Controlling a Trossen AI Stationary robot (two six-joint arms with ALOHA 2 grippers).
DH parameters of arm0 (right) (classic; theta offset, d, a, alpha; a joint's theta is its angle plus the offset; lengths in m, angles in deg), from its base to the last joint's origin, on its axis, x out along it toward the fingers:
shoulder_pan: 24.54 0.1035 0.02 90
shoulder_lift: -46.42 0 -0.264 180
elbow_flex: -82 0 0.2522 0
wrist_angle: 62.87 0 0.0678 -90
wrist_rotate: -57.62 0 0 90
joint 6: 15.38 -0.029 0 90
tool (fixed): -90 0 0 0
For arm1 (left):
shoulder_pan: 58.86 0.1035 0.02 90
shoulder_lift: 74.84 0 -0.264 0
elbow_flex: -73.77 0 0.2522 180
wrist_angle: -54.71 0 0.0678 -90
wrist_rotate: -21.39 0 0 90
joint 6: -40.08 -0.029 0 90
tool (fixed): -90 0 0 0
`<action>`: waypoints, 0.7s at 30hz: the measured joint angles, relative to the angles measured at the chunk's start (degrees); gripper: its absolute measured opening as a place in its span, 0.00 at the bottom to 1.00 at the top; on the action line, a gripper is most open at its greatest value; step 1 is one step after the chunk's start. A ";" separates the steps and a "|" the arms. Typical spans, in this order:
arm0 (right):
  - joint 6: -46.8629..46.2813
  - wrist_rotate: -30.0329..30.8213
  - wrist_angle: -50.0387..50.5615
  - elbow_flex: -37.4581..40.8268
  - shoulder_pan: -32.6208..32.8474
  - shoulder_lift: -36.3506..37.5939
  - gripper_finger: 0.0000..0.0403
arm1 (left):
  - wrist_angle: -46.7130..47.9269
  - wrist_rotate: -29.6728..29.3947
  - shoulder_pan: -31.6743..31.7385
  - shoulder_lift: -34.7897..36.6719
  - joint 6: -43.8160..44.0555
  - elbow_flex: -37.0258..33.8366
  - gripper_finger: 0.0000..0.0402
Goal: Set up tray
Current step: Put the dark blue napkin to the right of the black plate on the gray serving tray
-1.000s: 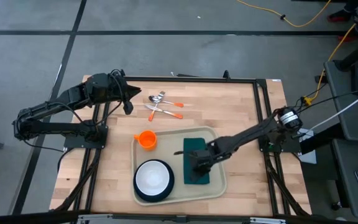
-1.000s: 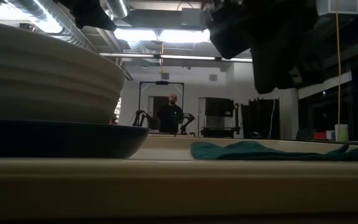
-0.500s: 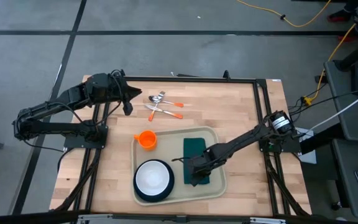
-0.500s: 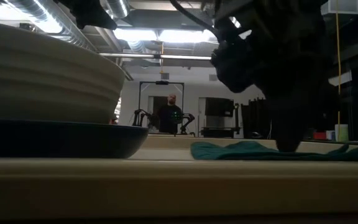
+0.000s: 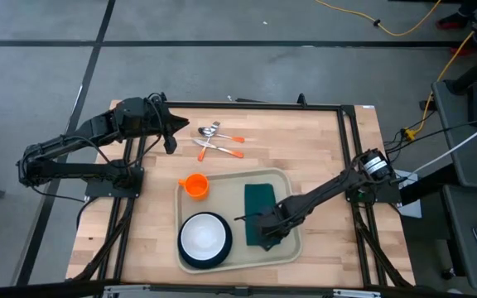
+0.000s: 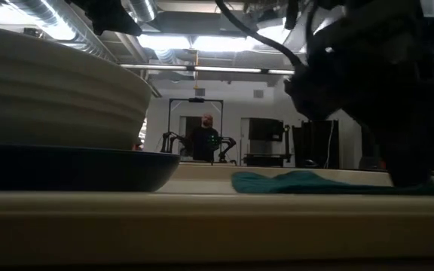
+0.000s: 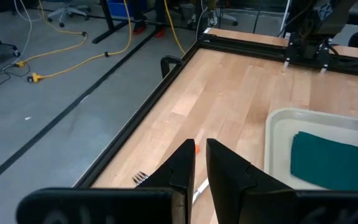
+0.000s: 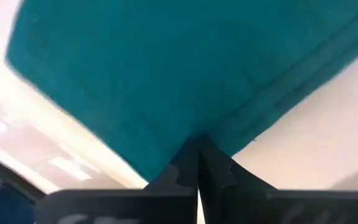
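Wooden table [image 5: 305, 149] inside a black frame, grey floor all round, a person far off in the room behind. Cream tray [image 5: 292, 248] near the front edge, between the two arms. On it: dark plate [image 5: 190, 258] with a white bowl [image 5: 204, 236] at the left, green napkin [image 5: 259, 200] laid lengthwise at the right. Orange cup [image 5: 195, 185] already inside the tray, in its far left corner. Orange-handled cutlery [image 5: 219, 141] crossed in a loose pile at the back, probably waiting its turn.

Right gripper [image 5: 259, 230] low on the napkin's near end, fingers [image 8: 219, 171] pinched shut and pressing on the cloth from above; likely pushing it straight to leave room beside the plate. Left gripper [image 7: 199, 163] parked above the table's back left corner by the cutlery, nearly closed, nothing in it.
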State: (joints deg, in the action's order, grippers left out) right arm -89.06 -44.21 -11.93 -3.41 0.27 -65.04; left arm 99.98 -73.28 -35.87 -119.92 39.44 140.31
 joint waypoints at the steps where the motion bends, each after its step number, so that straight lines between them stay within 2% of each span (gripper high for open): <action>1: -0.40 -0.26 0.47 0.26 0.24 -0.02 0.00 | 0.00 0.00 0.01 0.00 0.00 0.00 0.08; 12: 0.21 1.57 0.39 -0.84 0.90 -0.04 0.00 | 0.00 0.02 -0.01 0.00 0.10 0.00 0.08; 21: 0.23 1.15 5.79 -0.91 1.38 -0.04 0.00 | 0.00 0.09 -0.01 0.00 0.81 0.00 0.08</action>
State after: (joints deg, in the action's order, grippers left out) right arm -88.83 -43.06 -6.14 -4.31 1.65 -65.08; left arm 99.98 -73.19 -35.88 -119.92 40.25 140.31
